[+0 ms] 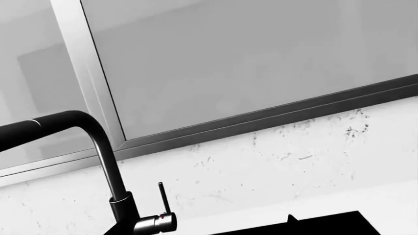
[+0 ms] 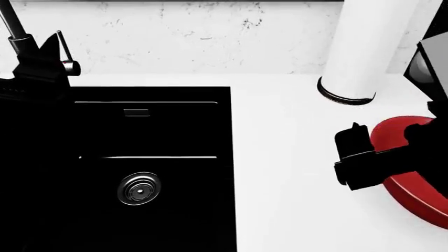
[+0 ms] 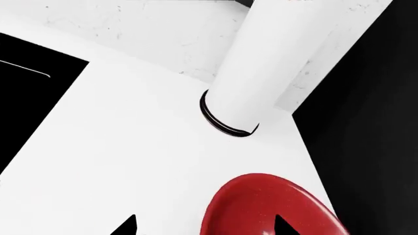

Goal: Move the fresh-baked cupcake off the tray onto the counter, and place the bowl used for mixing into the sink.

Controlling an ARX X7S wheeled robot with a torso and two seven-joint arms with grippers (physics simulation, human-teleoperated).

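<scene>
The red glossy bowl [image 2: 413, 173] sits on the white counter [image 2: 280, 157] at the right edge of the head view. My right gripper [image 3: 203, 226] is open and straddles the bowl's [image 3: 261, 205] left rim, one fingertip [image 3: 281, 226] over the bowl and the other over bare counter. The black sink [image 2: 175, 210] with its silver drain [image 2: 138, 188] fills the left. My left gripper [image 2: 45, 50] hovers at the sink's back left corner by the faucet [image 2: 18, 31]. Both dark fingertips [image 1: 292, 219] of it show in the left wrist view. The cupcake and the tray are out of view.
A tall white cylinder [image 2: 353, 47] with a dark base ring stands on the counter behind the bowl. A dark appliance [image 2: 430, 68] sits at the far right. The speckled backsplash [image 2: 196, 37] and a window [image 1: 248, 63] lie behind the faucet [image 1: 98, 142].
</scene>
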